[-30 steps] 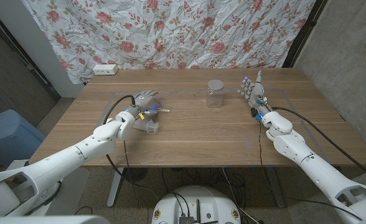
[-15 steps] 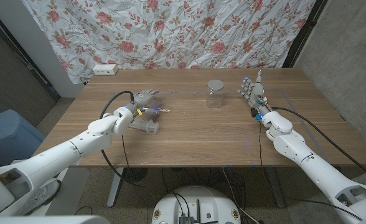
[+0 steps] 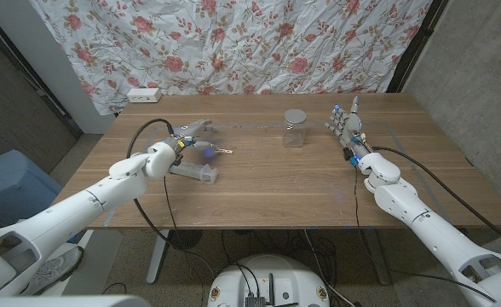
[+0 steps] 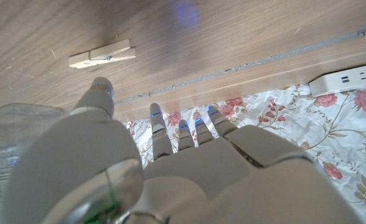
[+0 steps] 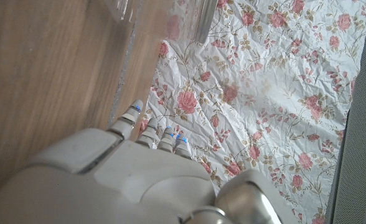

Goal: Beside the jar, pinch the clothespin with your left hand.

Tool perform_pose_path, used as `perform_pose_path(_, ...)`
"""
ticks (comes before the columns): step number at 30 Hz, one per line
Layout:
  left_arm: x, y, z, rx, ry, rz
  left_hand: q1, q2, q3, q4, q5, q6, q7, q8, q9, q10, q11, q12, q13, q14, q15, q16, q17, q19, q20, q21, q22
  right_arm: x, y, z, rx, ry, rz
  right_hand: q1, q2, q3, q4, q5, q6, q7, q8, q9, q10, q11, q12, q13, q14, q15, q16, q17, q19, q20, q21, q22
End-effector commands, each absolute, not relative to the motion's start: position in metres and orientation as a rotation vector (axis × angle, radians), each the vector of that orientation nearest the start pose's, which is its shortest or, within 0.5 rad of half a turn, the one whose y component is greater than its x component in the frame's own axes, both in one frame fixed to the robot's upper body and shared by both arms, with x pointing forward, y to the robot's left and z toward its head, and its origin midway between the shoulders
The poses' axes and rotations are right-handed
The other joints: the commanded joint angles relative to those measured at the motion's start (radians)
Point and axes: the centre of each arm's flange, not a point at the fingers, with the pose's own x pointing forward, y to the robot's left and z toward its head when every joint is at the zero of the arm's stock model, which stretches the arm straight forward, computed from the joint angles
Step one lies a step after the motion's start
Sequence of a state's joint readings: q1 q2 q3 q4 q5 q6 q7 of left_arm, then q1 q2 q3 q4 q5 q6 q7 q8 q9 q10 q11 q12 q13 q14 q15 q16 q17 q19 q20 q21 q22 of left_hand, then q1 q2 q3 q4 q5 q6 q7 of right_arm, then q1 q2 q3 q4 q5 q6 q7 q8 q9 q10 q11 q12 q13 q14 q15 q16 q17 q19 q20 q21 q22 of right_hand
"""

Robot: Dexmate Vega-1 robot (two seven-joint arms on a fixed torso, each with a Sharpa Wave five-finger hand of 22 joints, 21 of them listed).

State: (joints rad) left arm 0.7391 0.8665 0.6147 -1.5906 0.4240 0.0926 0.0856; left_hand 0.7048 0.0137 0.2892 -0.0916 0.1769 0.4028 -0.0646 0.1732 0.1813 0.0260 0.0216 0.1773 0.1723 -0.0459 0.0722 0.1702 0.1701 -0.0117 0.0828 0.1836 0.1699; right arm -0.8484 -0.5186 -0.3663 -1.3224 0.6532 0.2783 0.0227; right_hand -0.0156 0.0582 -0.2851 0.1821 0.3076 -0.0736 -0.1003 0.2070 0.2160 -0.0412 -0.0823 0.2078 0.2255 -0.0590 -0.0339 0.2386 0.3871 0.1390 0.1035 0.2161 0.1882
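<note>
A small wooden clothespin (image 3: 224, 152) (image 4: 102, 54) lies flat on the table, well to the left of the clear lidded jar (image 3: 295, 128). My left hand (image 3: 191, 135) (image 4: 170, 168) hovers just behind and left of the clothespin with its fingers spread and nothing in them. In the left wrist view its thumb tip (image 4: 101, 87) is close to the clothespin without touching it. My right hand (image 3: 346, 124) (image 5: 139, 174) stands upright to the right of the jar (image 5: 164, 12), fingers extended, holding nothing.
A clear plastic piece (image 3: 195, 172) (image 4: 9, 124) lies in front of my left hand. A white power strip (image 3: 143, 95) (image 4: 348, 81) sits at the table's far left edge. A flowered cloth (image 3: 250, 43) hangs behind the table.
My left hand has risen a little and turned, with its fingers spreading out behind the clothespin. The right arm has stayed still.
</note>
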Motion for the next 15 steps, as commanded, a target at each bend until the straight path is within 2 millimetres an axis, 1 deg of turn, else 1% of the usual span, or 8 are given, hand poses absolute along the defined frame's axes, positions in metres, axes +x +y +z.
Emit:
perform_pose_path(1,0.632,0.31,0.006,1.121,-0.524,0.003,-0.048,0.015,-0.005,0.022,-0.004,-0.018,-0.006,0.002,0.002,-0.011,-0.001,0.006,0.003,-0.012,-0.009,0.005,0.003,-0.003,-0.02,0.0,0.003,0.65,-0.291,-0.026,0.041,-0.592,0.206,-0.001,0.071,-0.005,0.0,0.006,-0.002,-0.008,0.006,0.002,0.0,-0.006,0.007,0.002,-0.009,-0.036,0.006,0.003,0.007,0.001,0.004,0.005)
perform_pose_path(4,0.632,0.314,0.005,1.077,-0.529,-0.001,-0.076,0.038,-0.007,0.035,-0.001,-0.028,-0.021,0.003,0.001,-0.009,-0.005,0.008,0.002,-0.014,-0.017,0.007,0.003,-0.001,-0.028,0.003,0.002,0.65,-0.291,-0.026,0.042,-0.592,0.206,-0.001,0.071,-0.005,0.0,0.006,-0.003,-0.007,0.006,0.002,0.0,-0.008,0.007,0.002,-0.009,-0.036,0.006,0.003,0.007,0.001,0.004,0.005)
perform_pose_path(5,0.632,0.314,0.005,1.068,-0.534,-0.005,-0.08,0.041,-0.007,0.036,-0.001,-0.03,-0.026,0.003,0.001,-0.009,-0.013,0.009,0.002,-0.013,-0.02,0.007,0.002,0.001,-0.03,0.004,0.002,0.65,-0.291,-0.026,0.042,-0.592,0.206,-0.001,0.071,-0.005,0.0,0.006,-0.003,-0.007,0.006,0.002,0.001,-0.007,0.007,0.002,-0.009,-0.036,0.006,0.003,0.006,0.001,0.004,0.005)
perform_pose_path(8,0.633,0.317,0.005,1.026,-0.538,-0.017,-0.088,0.045,-0.008,0.036,0.0,-0.035,-0.034,0.003,0.0,-0.006,-0.019,0.01,0.002,-0.009,-0.026,0.009,0.001,0.005,-0.036,0.006,0.002,0.65,-0.291,-0.026,0.042,-0.592,0.206,-0.001,0.071,-0.005,0.0,0.006,-0.003,-0.007,0.006,0.002,0.002,-0.007,0.008,0.002,-0.009,-0.034,0.006,0.003,0.006,0.001,0.004,0.005)
perform_pose_path(12,0.635,0.319,0.003,0.947,-0.546,-0.031,-0.095,0.048,-0.01,0.037,0.001,-0.036,-0.035,0.004,-0.001,-0.003,-0.028,0.012,0.001,-0.005,-0.03,0.01,0.0,0.008,-0.04,0.007,0.002,0.65,-0.291,-0.026,0.042,-0.592,0.206,-0.001,0.071,-0.005,0.0,0.006,-0.003,-0.007,0.006,0.002,0.001,-0.008,0.007,0.002,-0.01,-0.034,0.006,0.003,0.006,0.001,0.004,0.005)
perform_pose_path(13,0.636,0.32,0.002,0.923,-0.544,-0.034,-0.103,0.052,-0.011,0.04,0.001,-0.036,-0.035,0.005,-0.001,-0.001,-0.031,0.012,0.001,-0.003,-0.03,0.01,0.0,0.01,-0.043,0.008,0.002,0.65,-0.291,-0.026,0.042,-0.592,0.206,-0.001,0.071,-0.005,0.0,0.006,-0.002,-0.007,0.006,0.002,0.001,-0.009,0.007,0.002,-0.01,-0.035,0.006,0.003,0.006,0.001,0.004,0.005)
perform_pose_path(14,0.637,0.321,0.002,0.89,-0.539,-0.042,-0.116,0.065,-0.01,0.048,0.002,-0.036,-0.033,0.006,-0.001,0.002,-0.032,0.013,0.001,-0.001,-0.031,0.012,0.002,0.012,-0.043,0.008,0.002,0.65,-0.291,-0.026,0.042,-0.592,0.206,-0.001,0.071,-0.005,0.0,0.006,-0.002,-0.007,0.006,0.002,0.001,-0.008,0.007,0.002,-0.01,-0.035,0.006,0.003,0.006,0.001,0.004,0.005)
perform_pose_path(15,0.637,0.323,0.001,0.853,-0.537,-0.041,-0.119,0.07,-0.009,0.05,0.003,-0.037,-0.033,0.006,-0.001,0.006,-0.038,0.014,0.001,0.0,-0.031,0.012,0.002,0.013,-0.047,0.009,0.002,0.65,-0.291,-0.026,0.041,-0.592,0.206,-0.001,0.071,-0.005,0.0,0.006,-0.003,-0.007,0.006,0.002,0.001,-0.008,0.007,0.002,-0.01,-0.035,0.006,0.003,0.005,0.001,0.004,0.005)
